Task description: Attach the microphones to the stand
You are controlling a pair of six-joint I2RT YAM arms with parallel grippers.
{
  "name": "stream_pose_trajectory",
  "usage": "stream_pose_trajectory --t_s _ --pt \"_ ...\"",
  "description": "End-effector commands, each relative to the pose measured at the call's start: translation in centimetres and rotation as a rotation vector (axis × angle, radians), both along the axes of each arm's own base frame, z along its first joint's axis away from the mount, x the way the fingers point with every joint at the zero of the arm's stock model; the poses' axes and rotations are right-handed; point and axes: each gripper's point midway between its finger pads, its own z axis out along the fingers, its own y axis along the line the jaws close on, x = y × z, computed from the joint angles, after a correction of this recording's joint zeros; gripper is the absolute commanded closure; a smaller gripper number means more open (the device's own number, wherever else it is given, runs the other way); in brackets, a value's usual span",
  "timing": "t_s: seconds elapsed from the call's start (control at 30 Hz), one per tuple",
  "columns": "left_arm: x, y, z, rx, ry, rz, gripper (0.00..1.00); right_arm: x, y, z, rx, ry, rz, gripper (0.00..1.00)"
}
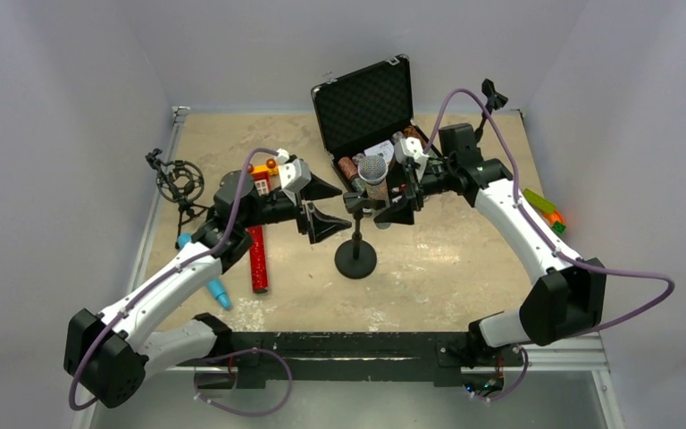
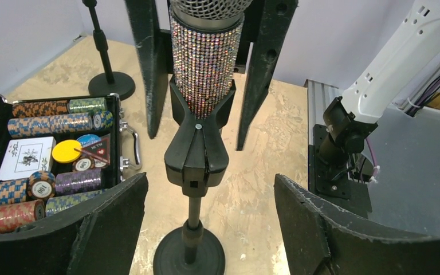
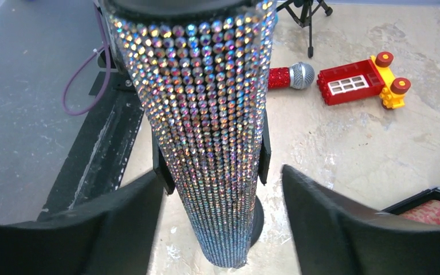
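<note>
The silver glitter microphone (image 1: 372, 172) stands upright, mesh head up, in the clip (image 2: 196, 152) of the black round-based stand (image 1: 355, 257). My right gripper (image 1: 379, 207) is open, its fingers (image 2: 149, 74) on either side of the silver body (image 3: 206, 132) with a gap on each side. My left gripper (image 1: 336, 209) is open and empty just left of the stand, level with the clip. The red glitter microphone (image 1: 256, 259) lies on the table; it also shows in the right wrist view (image 3: 286, 76). The light-blue microphone (image 1: 215, 290) lies partly under my left arm.
An open black case (image 1: 366, 103) of poker chips (image 2: 51, 149) stands behind the stand. A red and yellow toy (image 3: 361, 83) lies near my left wrist. A shock-mount tripod (image 1: 179, 183) stands at the left, another stand (image 1: 491, 96) at the back right, and a green and orange toy (image 1: 545, 209) at the right.
</note>
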Motion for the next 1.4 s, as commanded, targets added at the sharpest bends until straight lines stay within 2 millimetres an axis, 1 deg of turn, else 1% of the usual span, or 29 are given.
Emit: stream_pose_trajectory --t_s 0.0,0.1,0.2,0.27,0.33,0.5,0.6,0.67,0.7,0.73,0.83,1.03,1.1,1.17,1.2,1.27,1.37 --pt "-1.1 1.1 1.1 0.008 -0.077 0.015 0.15 -0.5 -0.6 2.5 0.038 -0.069 0.012 0.18" --pt "-2.0 1.9 -0.1 0.043 -0.081 0.022 0.15 -1.2 -1.2 3.2 0.023 -0.097 0.025 0.15" --pt "-3.0 2.7 -1.4 0.062 -0.062 0.026 0.15 -1.0 -1.2 4.2 0.020 -0.120 0.021 0.13" --pt "-3.7 3.3 -1.8 0.061 -0.056 0.043 0.15 -0.9 -1.1 4.6 0.026 -0.106 0.024 0.11" --pt "-4.2 4.0 -2.0 0.054 -0.055 0.068 0.15 -0.8 -0.8 5.1 0.025 -0.101 0.025 0.10" --pt "-5.2 5.8 -1.7 0.037 -0.051 0.142 0.15 -1.1 0.2 5.0 -0.001 -0.094 0.034 0.09" --pt "-5.6 6.4 -1.5 0.019 -0.040 0.175 0.15 -1.4 0.6 5.1 0.001 -0.088 0.045 0.12" --pt "-5.7 6.8 -1.4 0.002 -0.034 0.194 0.15 -1.4 0.7 5.1 0.000 -0.084 0.044 0.15" --pt "-5.9 7.0 -1.9 0.014 -0.008 0.201 0.14 -1.3 0.8 5.0 -0.001 -0.083 0.043 0.18" --pt "-5.9 7.2 -2.0 0.016 0.000 0.213 0.14 -1.3 0.8 4.8 -0.005 -0.077 0.044 0.20" --pt "-6.2 7.6 -1.7 0.015 -0.003 0.226 0.14 -1.4 0.8 4.8 -0.003 -0.072 0.050 0.31" --pt "-6.9 8.1 -1.2 0.022 -0.007 0.225 0.15 -1.3 0.7 4.9 -0.006 -0.079 0.039 0.47" --pt "-7.1 8.2 -1.1 0.021 -0.006 0.224 0.15 -1.4 0.6 5.0 -0.007 -0.082 0.036 0.56" --pt "-7.2 8.3 -1.2 0.020 -0.006 0.225 0.15 -1.3 0.5 5.4 -0.013 -0.086 0.019 0.68" --pt "-7.3 8.3 -1.2 0.021 -0.005 0.227 0.15 -1.1 0.4 5.6 -0.018 -0.087 0.003 0.72" --pt "-7.4 8.4 -1.3 0.022 -0.004 0.229 0.15 -1.0 -0.1 6.1 -0.021 -0.087 -0.025 0.75" --pt "-7.6 8.7 -1.1 0.017 -0.011 0.233 0.15 -0.7 -1.2 6.7 -0.027 -0.086 -0.084 0.77"
